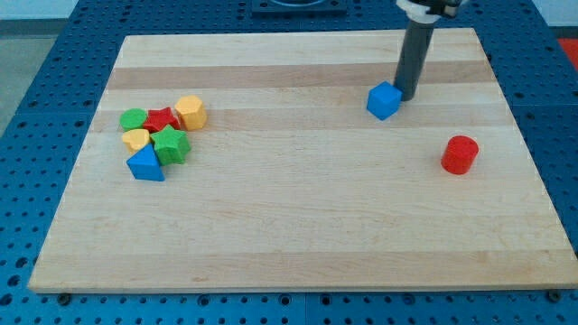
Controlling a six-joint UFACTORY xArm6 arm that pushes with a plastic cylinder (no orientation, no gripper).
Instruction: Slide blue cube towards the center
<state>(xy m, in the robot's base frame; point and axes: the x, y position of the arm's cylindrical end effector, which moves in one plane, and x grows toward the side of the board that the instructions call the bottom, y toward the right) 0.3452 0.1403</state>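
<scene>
A wooden board (298, 226) is being shown lying on a blue perforated table (54, 54). The blue cube (384, 100) is being seen on the far right part of the board, well right of the middle and toward the far edge. The dark rod is being held upright just behind and to the right of that cube, and my tip (405, 97) is being pressed down at the board beside the cube's far right face, touching it or nearly so; which of the two cannot be told. No pincer is being carried by this arm, so nothing is being clenched, released or grasped. A red cylinder (460, 154) is being seen nearer and further right, well apart from the cube. On the left side a tight cluster is being shown: a green block (134, 119), a red block (162, 118), a yellow hexagonal block (191, 112), a yellow block (136, 139), a green star-like block (171, 143) and a blue triangular block (145, 165), each touching or just beside its neighbours.
</scene>
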